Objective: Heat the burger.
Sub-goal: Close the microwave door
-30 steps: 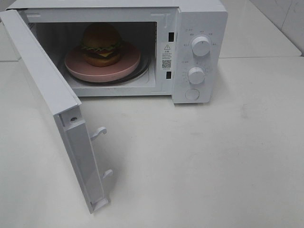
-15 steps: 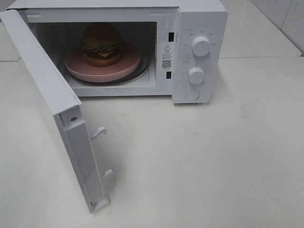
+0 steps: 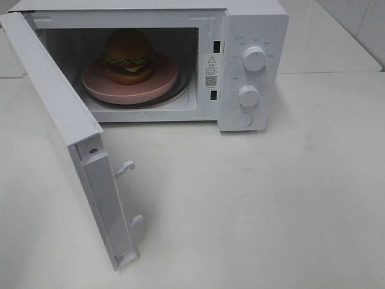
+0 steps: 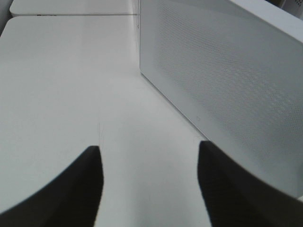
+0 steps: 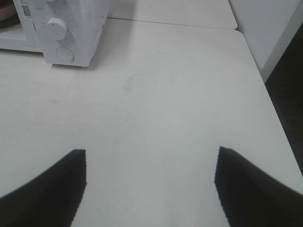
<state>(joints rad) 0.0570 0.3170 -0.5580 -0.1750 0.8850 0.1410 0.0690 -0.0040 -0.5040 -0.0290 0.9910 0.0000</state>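
Note:
The burger (image 3: 127, 56) with brown bun, lettuce and cheese sits on a round pink plate (image 3: 162, 79) inside the white microwave (image 3: 252, 18). The microwave door (image 3: 66, 126) stands wide open to the left. Neither gripper shows in the exterior high view. My left gripper (image 4: 149, 184) is open and empty, beside the outer face of the door (image 4: 227, 80). My right gripper (image 5: 150, 187) is open and empty over bare table, with the microwave's control panel (image 5: 64, 33) ahead of it.
Two knobs (image 3: 254, 58) (image 3: 248, 95) and a round button (image 3: 243, 119) sit on the microwave's right panel. Door latch hooks (image 3: 125, 168) stick out from the door's edge. The white table (image 3: 271, 211) ends at its right edge (image 5: 265, 90).

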